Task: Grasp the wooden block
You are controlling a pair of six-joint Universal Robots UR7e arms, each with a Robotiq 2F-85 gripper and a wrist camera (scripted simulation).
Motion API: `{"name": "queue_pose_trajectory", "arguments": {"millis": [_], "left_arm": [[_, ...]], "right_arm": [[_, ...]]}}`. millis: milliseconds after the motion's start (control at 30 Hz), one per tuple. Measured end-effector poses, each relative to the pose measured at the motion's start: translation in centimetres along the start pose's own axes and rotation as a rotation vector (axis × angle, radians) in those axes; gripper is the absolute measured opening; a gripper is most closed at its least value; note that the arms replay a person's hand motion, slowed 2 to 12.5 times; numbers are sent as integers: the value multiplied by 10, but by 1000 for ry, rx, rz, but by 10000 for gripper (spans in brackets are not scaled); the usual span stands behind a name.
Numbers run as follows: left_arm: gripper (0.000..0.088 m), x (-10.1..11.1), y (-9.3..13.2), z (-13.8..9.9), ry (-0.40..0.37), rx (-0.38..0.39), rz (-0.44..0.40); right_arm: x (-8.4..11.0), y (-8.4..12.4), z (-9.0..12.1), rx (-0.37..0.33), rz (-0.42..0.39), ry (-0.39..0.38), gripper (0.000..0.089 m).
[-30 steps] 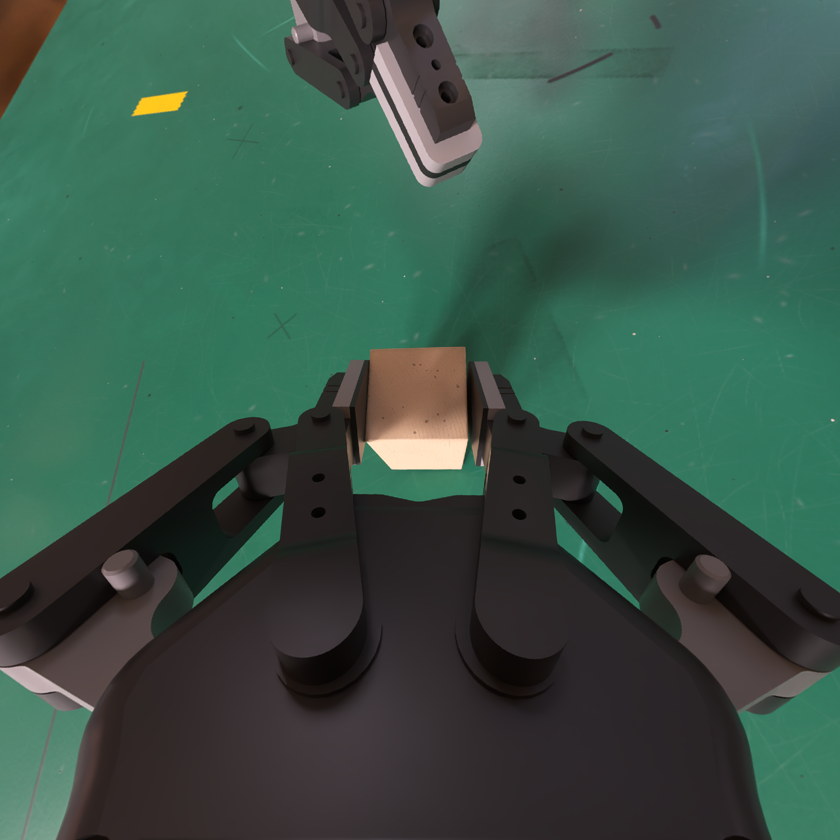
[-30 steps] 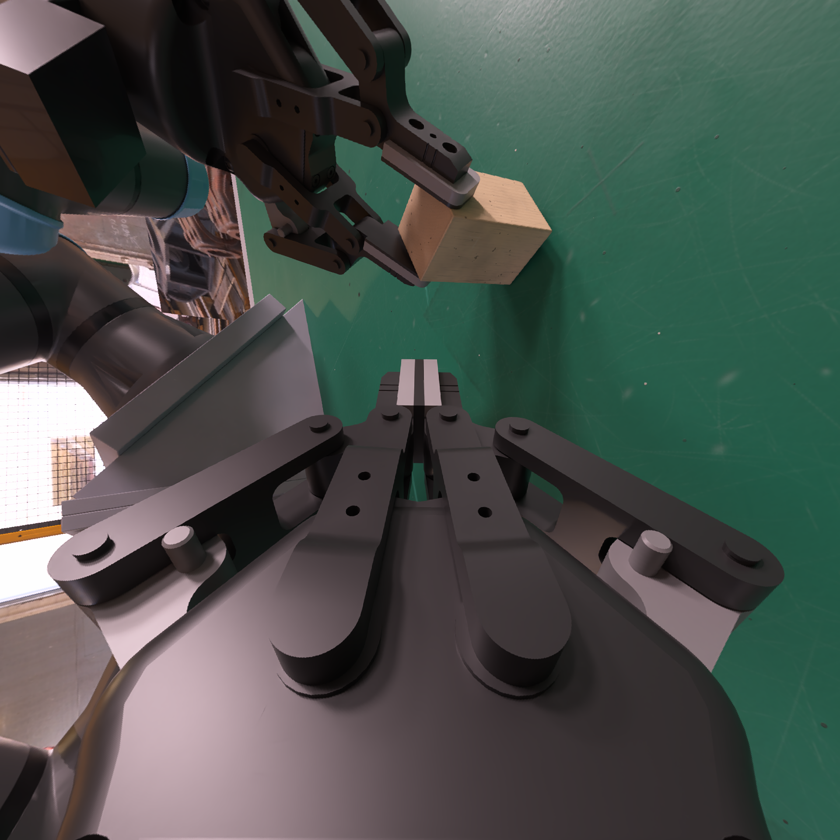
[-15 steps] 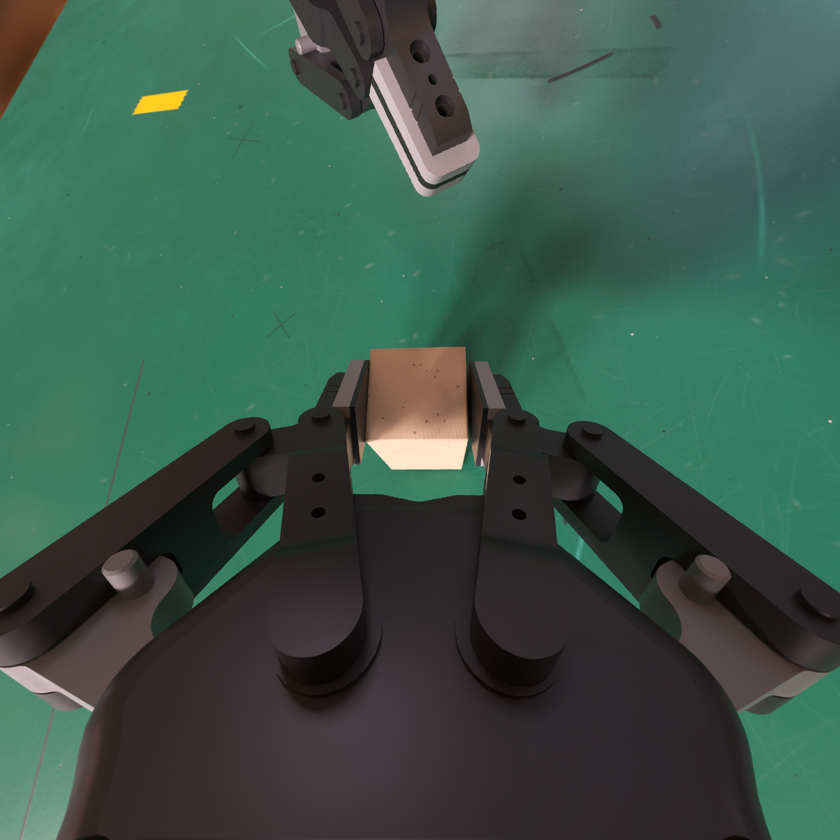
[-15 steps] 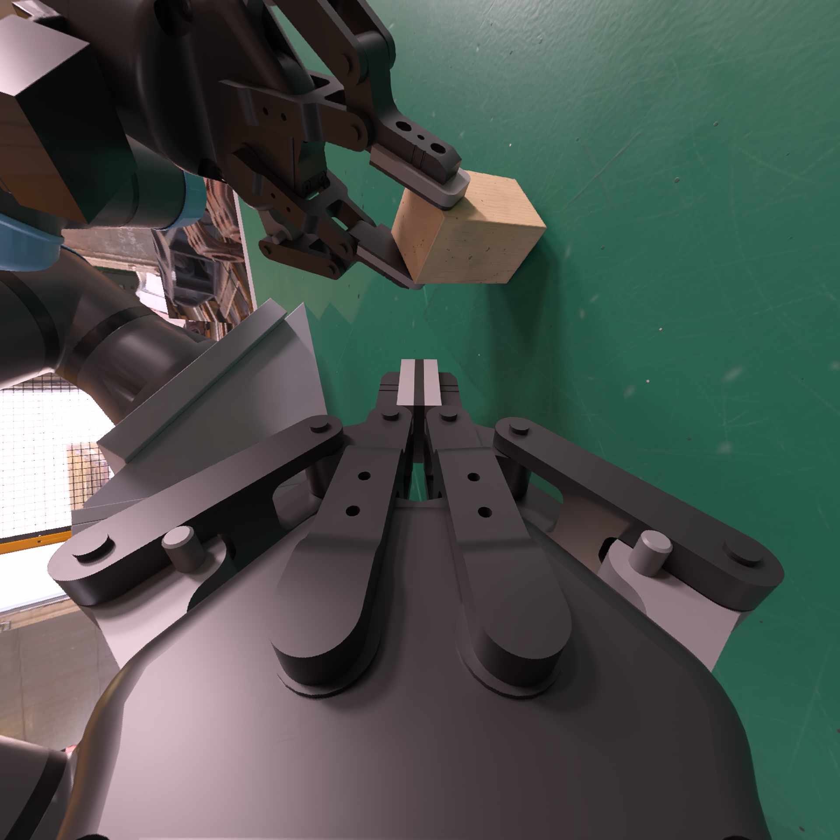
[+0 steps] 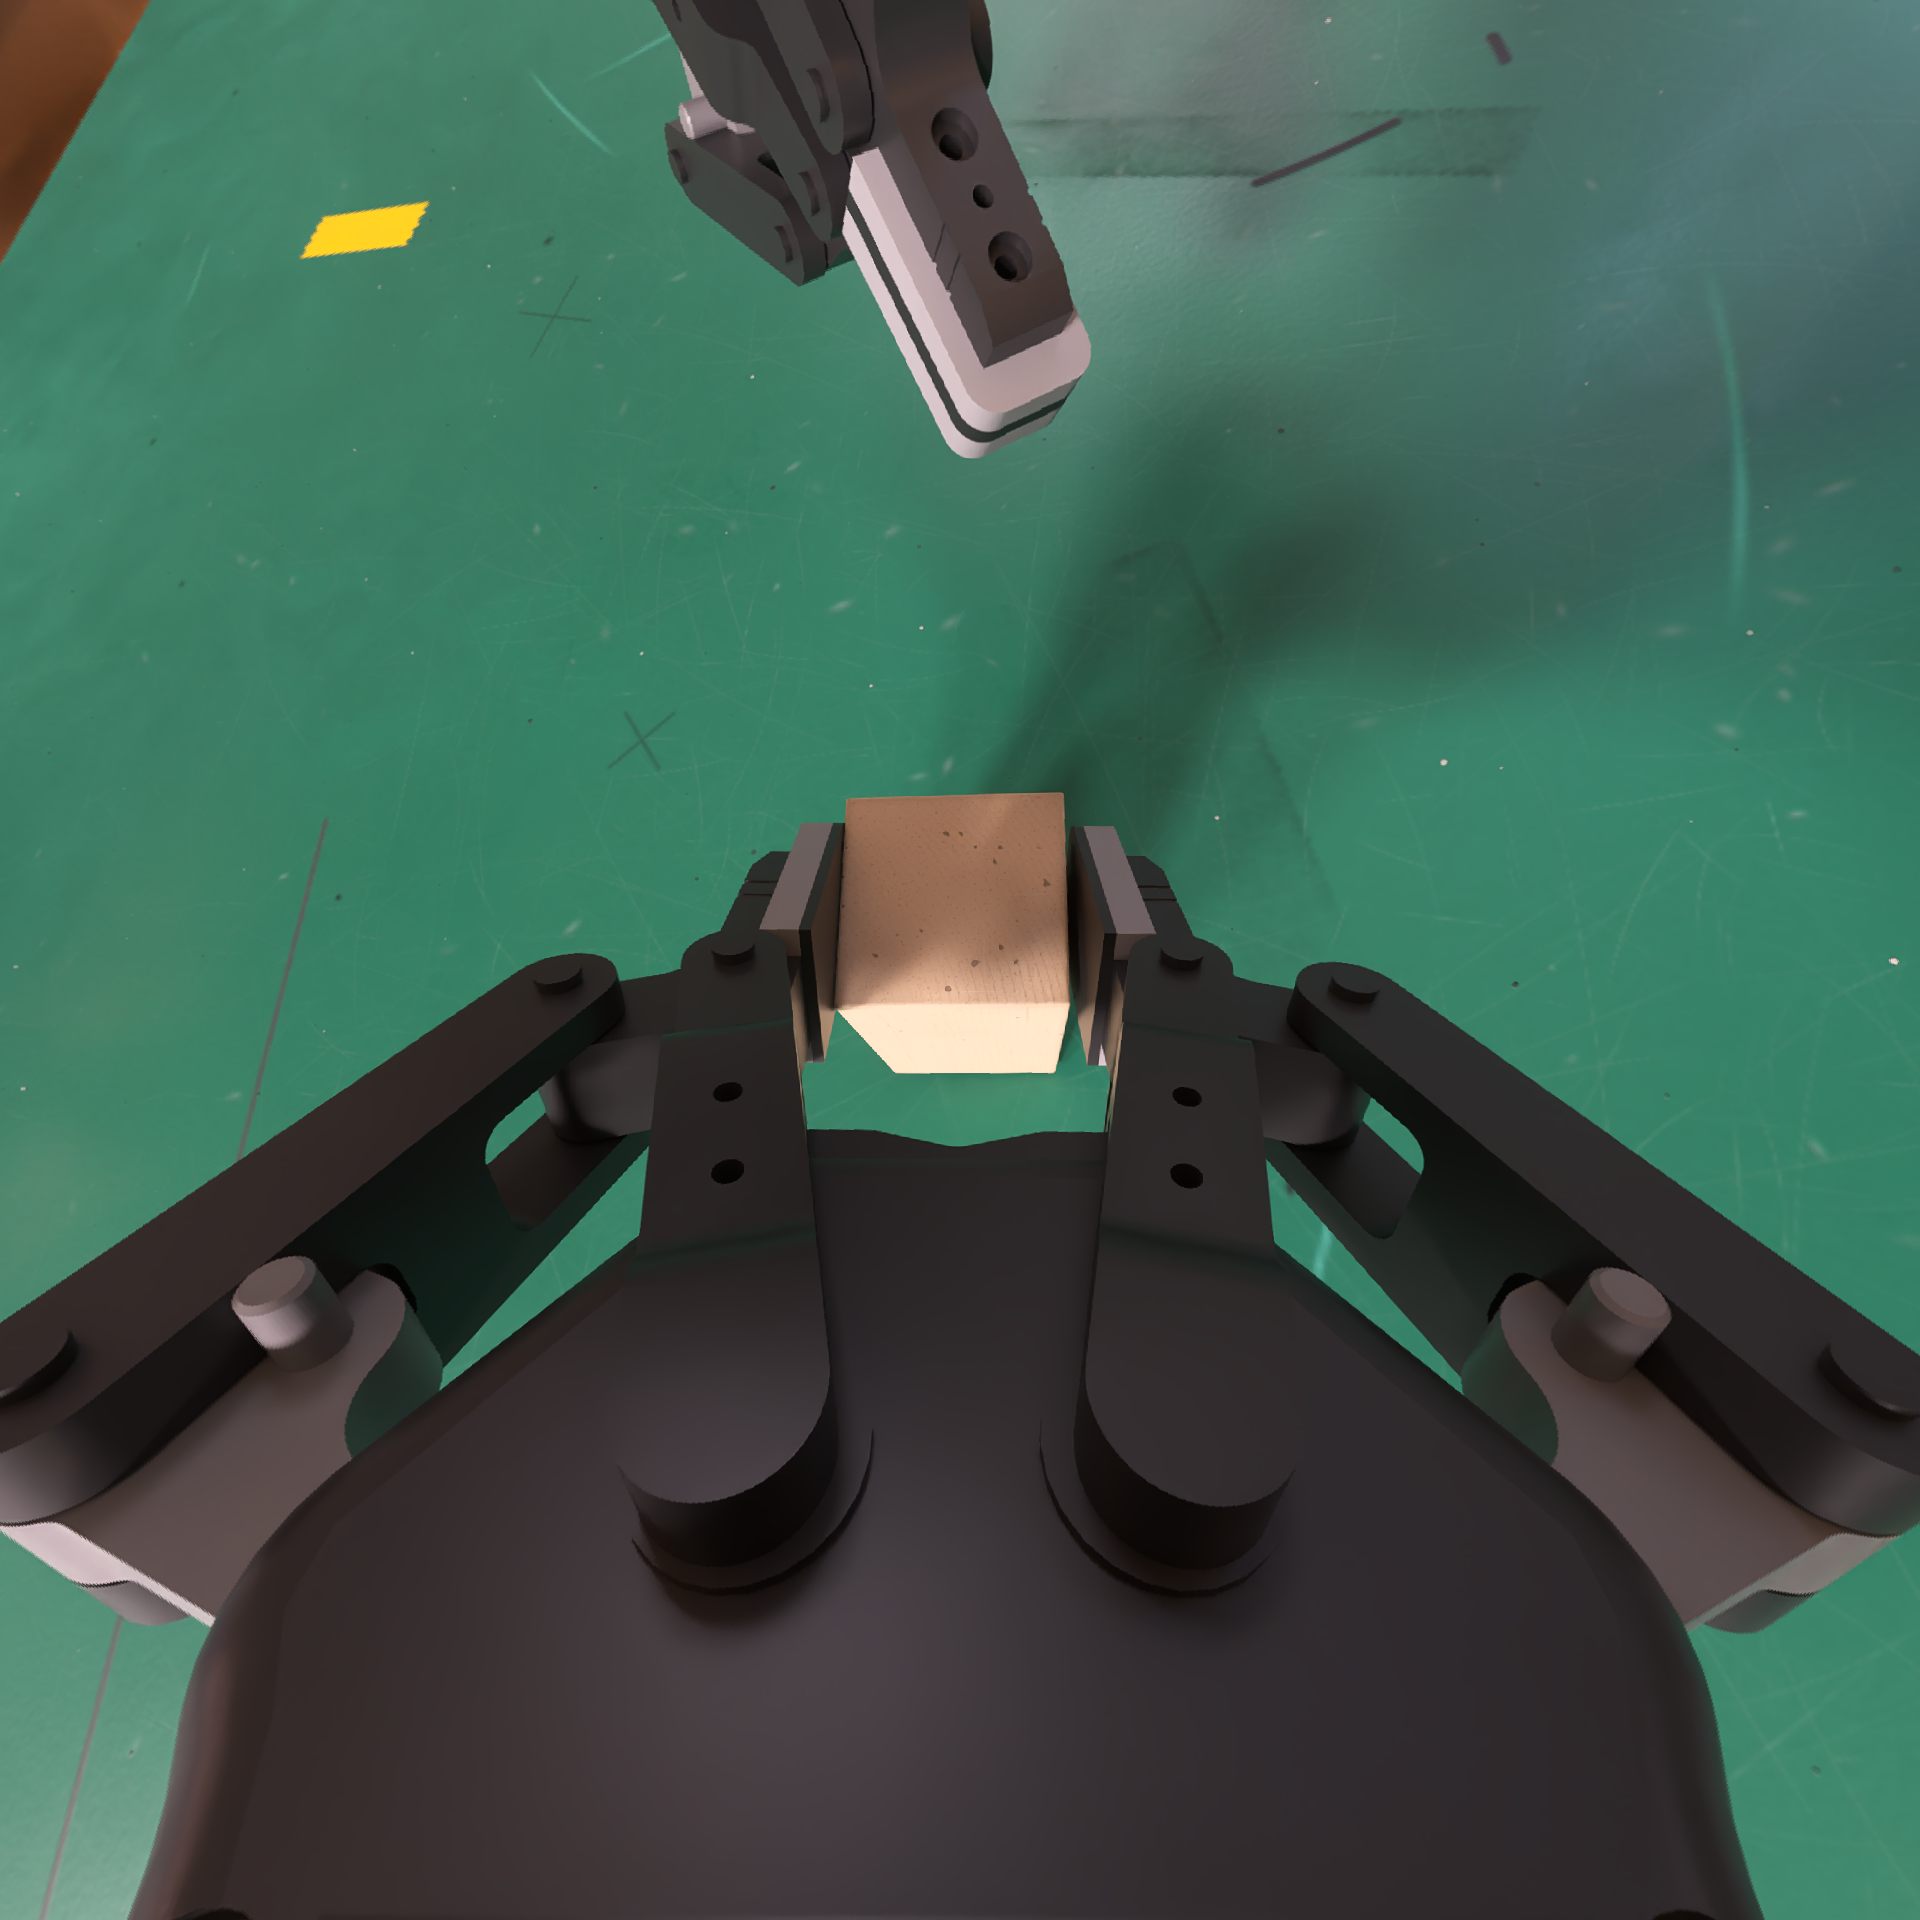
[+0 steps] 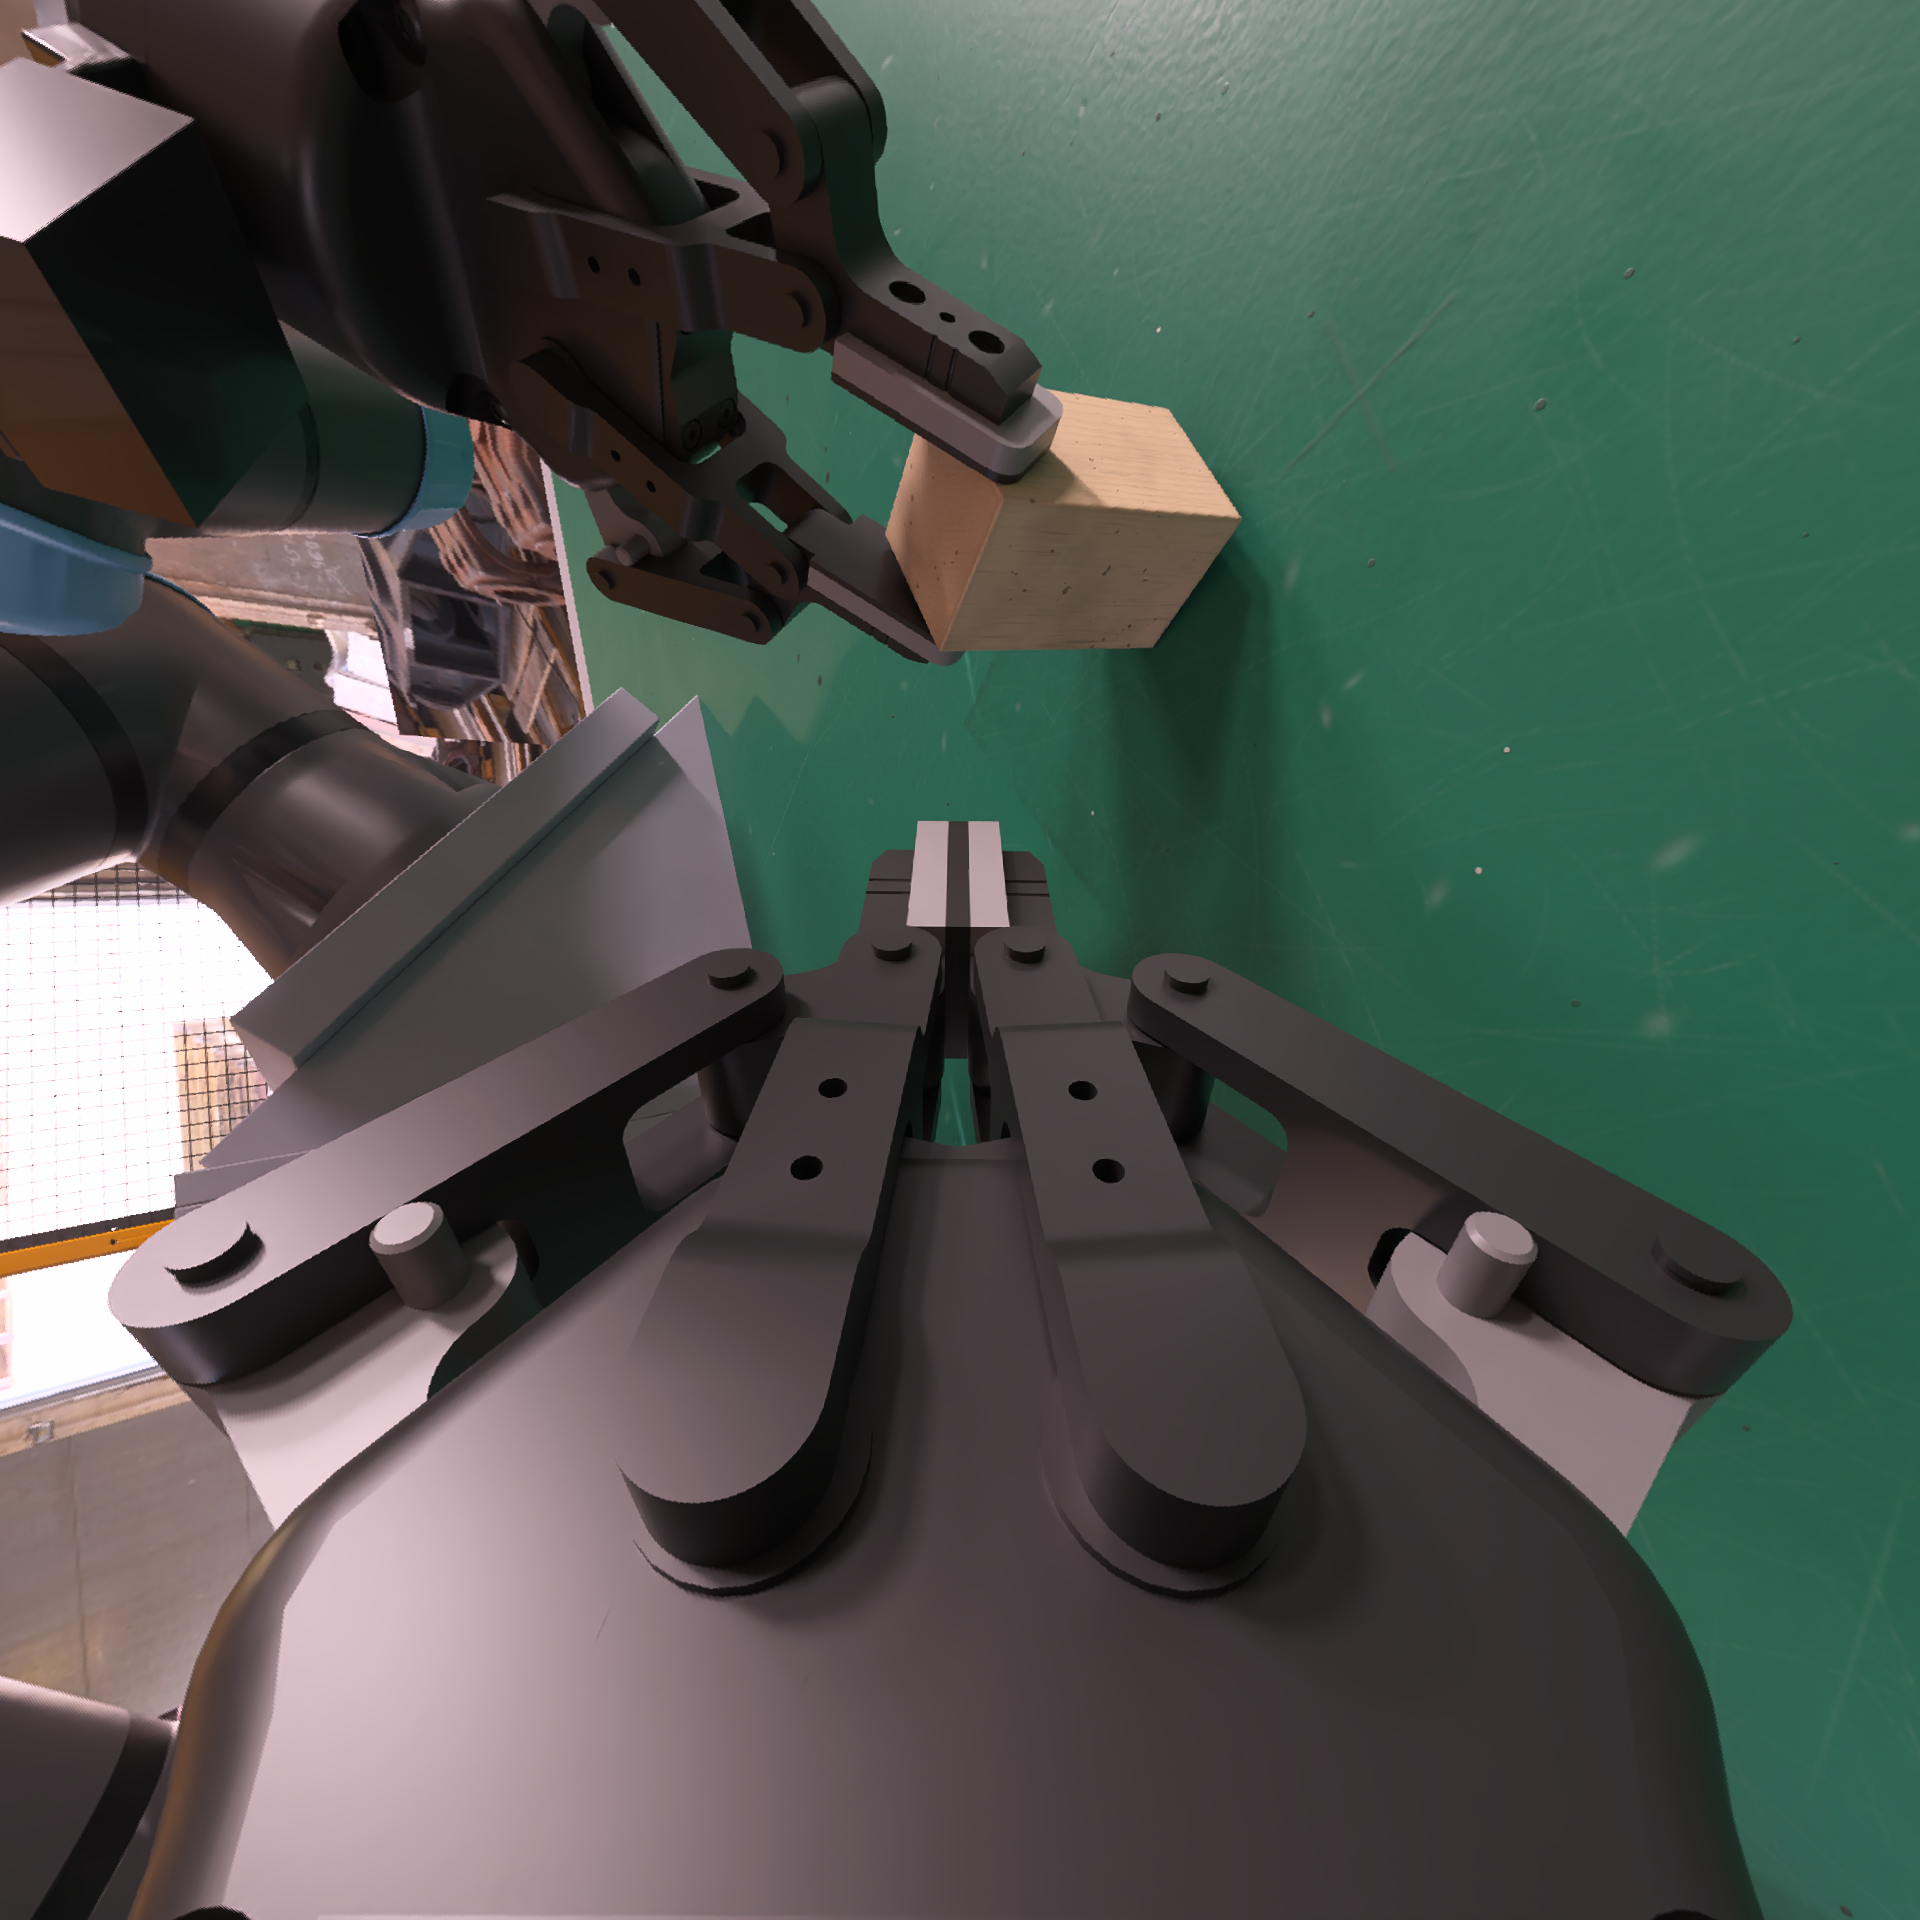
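Note:
The wooden block [image 5: 951, 914] is a pale cube held between the pads of my left gripper [image 5: 951, 883], which is shut on its two sides. The block's far end meets the green table [image 5: 416, 582]. In the right wrist view the block [image 6: 1081, 540] shows up ahead, clamped by the left gripper [image 6: 977, 540]. My right gripper [image 6: 958, 873] is shut and empty, its pads together, a short way from the block. It also shows in the left wrist view [image 5: 987, 395], hanging beyond the block.
A yellow marker [image 5: 364, 229] lies on the table at the far left, near the table's brown edge [image 5: 42, 94]. A grey metal plate [image 6: 499, 914] and the left arm's body [image 6: 260, 312] fill the left of the right wrist view.
My left gripper stays shut on the block, unmoved. My right gripper has shifted slightly, so the block sits a little further left in its view.

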State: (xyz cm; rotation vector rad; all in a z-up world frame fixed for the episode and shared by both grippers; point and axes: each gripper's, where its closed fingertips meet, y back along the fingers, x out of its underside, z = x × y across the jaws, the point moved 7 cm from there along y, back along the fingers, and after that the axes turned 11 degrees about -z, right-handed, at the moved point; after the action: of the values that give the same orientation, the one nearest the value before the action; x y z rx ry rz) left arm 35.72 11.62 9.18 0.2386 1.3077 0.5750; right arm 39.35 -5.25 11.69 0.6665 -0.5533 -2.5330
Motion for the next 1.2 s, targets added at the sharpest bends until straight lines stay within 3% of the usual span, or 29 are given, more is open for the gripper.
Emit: {"name": "queue_pose_trajectory", "arguments": {"millis": [1200], "left_arm": [[373,0,0,-1,-10,-1,2]], "right_arm": [[0,-2,-3,7,10,-19,0]]}}
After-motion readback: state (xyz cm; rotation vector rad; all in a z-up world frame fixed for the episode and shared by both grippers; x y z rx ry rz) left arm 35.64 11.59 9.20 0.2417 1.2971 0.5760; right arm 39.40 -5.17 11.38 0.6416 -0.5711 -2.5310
